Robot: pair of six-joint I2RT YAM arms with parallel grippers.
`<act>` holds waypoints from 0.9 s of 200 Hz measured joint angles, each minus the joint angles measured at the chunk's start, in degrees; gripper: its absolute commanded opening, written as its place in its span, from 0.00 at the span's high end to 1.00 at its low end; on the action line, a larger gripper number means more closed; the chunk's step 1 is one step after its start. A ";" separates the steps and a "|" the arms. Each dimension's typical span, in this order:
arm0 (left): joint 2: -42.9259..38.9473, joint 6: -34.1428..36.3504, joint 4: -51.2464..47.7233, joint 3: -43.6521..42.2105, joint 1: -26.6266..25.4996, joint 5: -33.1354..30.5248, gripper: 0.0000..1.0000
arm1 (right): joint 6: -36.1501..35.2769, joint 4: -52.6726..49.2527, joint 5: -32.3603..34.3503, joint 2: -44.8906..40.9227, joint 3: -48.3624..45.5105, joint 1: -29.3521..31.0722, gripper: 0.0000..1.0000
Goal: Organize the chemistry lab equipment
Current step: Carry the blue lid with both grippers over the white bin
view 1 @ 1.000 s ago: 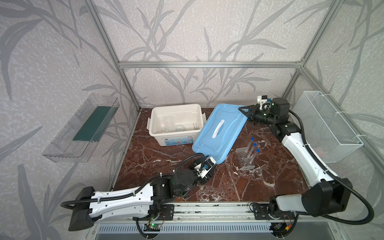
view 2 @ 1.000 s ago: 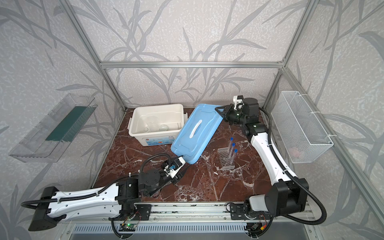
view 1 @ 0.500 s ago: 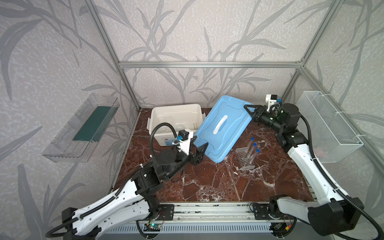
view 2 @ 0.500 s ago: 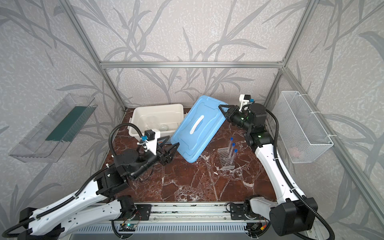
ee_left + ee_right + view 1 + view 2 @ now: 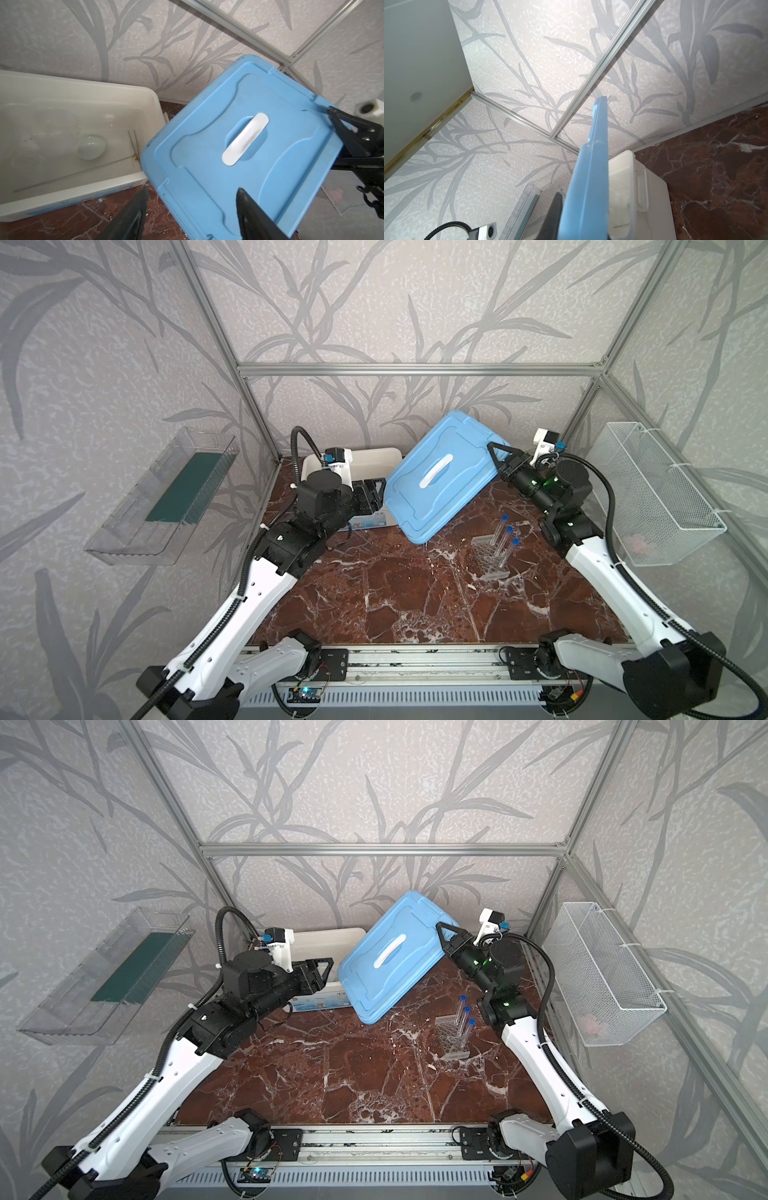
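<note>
My right gripper (image 5: 496,452) (image 5: 444,932) is shut on the right edge of the blue lid (image 5: 440,477) (image 5: 395,952) (image 5: 587,187), holding it tilted, low corner near the table. My left gripper (image 5: 370,494) (image 5: 322,969) (image 5: 192,190) is open at the lid's lower left edge (image 5: 249,155), which lies just beyond its fingertips. The white bin (image 5: 370,456) (image 5: 83,91) stands behind it, holding a small white round dish (image 5: 91,147), thin rods (image 5: 83,169) and faint clear glassware. Three blue-capped tubes (image 5: 505,535) (image 5: 463,1015) stand in the clear holed rack (image 5: 490,560) (image 5: 451,1042).
A clear tray with a green mat (image 5: 166,497) hangs on the left wall. A white wire basket (image 5: 652,493) hangs on the right wall. The lid leans over the bin's right end. Brown marble table (image 5: 395,593) lies in front, with aluminium frame posts at the back corners.
My left arm swung up from the front of the table to the bin's front and its jaws opened wider. The right gripper raised the lid's held edge, tilting it more steeply.
</note>
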 measured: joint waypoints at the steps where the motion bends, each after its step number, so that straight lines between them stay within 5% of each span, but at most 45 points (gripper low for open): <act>1: 0.13 0.02 -0.02 0.00 0.13 0.09 0.29 | 0.02 0.11 0.09 0.09 -0.02 0.02 0.93; 52: 8.55 0.98 0.26 -0.04 6.60 1.46 0.28 | 1.55 8.20 6.78 9.73 0.61 3.98 0.93; 91: 14.64 3.91 0.42 0.20 6.73 -1.62 0.15 | 3.54 12.09 9.84 18.86 4.09 7.23 0.92; 136: 17.73 5.55 1.49 0.17 7.50 -5.62 0.12 | 4.85 14.36 14.53 24.63 6.95 10.67 0.93; 180: 19.41 5.01 4.61 -1.16 11.41 -3.91 0.01 | 6.91 16.15 16.94 29.03 8.66 12.04 0.92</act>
